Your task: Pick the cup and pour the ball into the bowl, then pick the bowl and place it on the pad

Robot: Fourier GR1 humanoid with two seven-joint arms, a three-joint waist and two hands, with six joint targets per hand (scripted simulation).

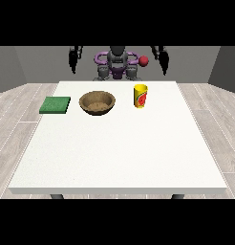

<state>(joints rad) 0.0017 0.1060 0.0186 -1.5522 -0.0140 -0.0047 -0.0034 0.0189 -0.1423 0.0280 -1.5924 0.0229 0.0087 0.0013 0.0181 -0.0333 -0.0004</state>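
A yellow cup (141,95) with a red mark stands upright at the table's far right-middle. A small red ball (144,61) shows above the cup, level with the robot's waist and touching neither hand. A brown wooden bowl (97,102) sits left of the cup, and nothing shows inside it. A green square pad (55,105) lies flat left of the bowl. The hand at the view's left (74,58) and the hand at the view's right (161,57) hang beside the robot's waist, behind the table's far edge, with fingers straight and holding nothing.
The white table (119,153) stretches wide towards the camera in front of the three things. The robot's torso (117,64) stands behind the far edge. Wooden floor surrounds the table.
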